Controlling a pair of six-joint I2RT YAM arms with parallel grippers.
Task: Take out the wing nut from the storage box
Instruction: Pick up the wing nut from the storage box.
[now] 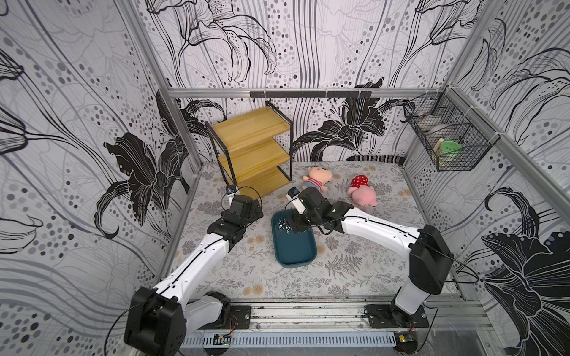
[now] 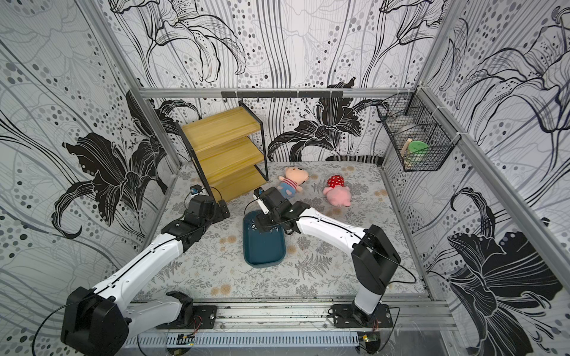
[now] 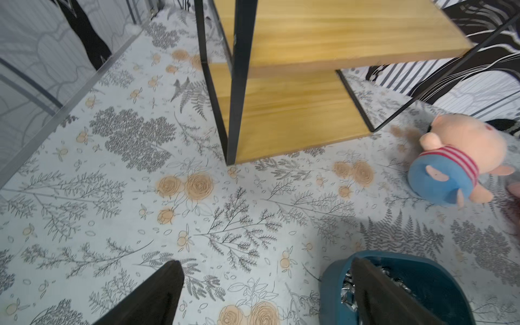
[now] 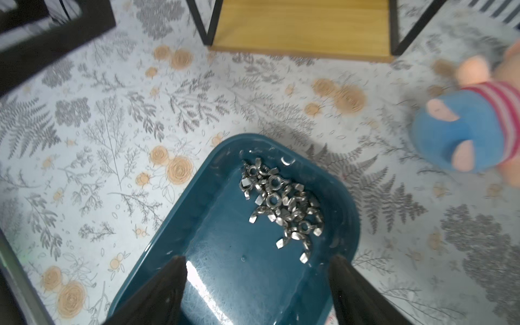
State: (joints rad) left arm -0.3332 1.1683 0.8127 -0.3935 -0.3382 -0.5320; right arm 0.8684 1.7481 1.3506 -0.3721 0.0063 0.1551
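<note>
My left jaws stand apart and empty over the desk (image 3: 118,202), beside the storage box (image 1: 297,251) and in front of the wooden shelf (image 1: 256,148). In the left wrist view one dark finger (image 3: 377,298) crosses the box's rim, and I cannot tell whether it touches. The box lies flat on the desk between my two arms. All the wing nuts (image 4: 281,202) are in it, heaped at the end nearest the shelf, and the rest of its glossy floor is bare. My right jaws hang over that end, apart with nothing between them, and the heap is just ahead of the fingers (image 4: 351,292). I judge these nuts to be small, light, stiff metal with smooth, shiny faces. One should bear a firm squeeze but could skate on the slick plastic or squirt out of a poor pinch. In the heap the wings look interlocked, so closing there might lift several nuts or none. The stray nut (image 4: 304,257) at the near edge of the pile looks the better pick. I would come straight down and pinch it across its two wings, so my pads meet flat faces and not the round hub. The box itself looks light and may slide if I nudge its wall. Further right the striped plush toy (image 4: 464,126) lies well apart from the box.
</note>
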